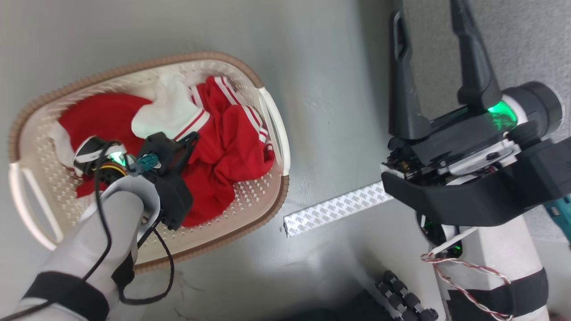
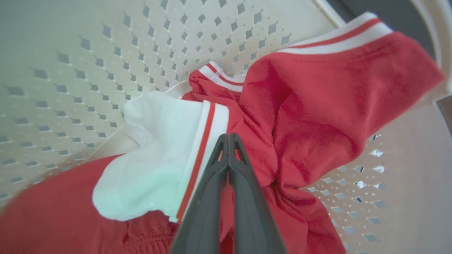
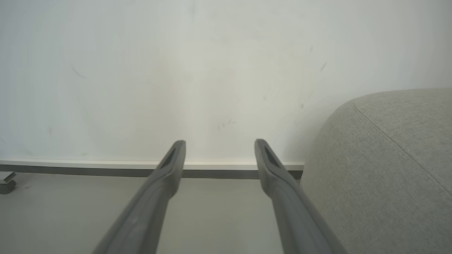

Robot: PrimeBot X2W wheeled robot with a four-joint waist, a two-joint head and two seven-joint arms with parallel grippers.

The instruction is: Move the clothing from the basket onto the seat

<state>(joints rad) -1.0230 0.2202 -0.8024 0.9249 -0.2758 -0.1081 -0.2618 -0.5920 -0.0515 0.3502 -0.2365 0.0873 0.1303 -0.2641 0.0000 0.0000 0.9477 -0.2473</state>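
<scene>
clothing (image 2: 317,116): soft matt cloth | basket (image 2: 106,53): smooth perforated plastic | seat (image 3: 388,158): coarse woven fabric | floor (image 1: 334,89): smooth matt

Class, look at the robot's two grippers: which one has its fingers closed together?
The left gripper, down in the basket over the red clothing: its fingers meet, while the right gripper near the seat stands wide open.

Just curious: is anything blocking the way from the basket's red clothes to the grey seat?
Only the wall of the basket, which the clothing must clear. On the floor towards the seat lies a flat strip; the open right gripper hangs there too.
</scene>
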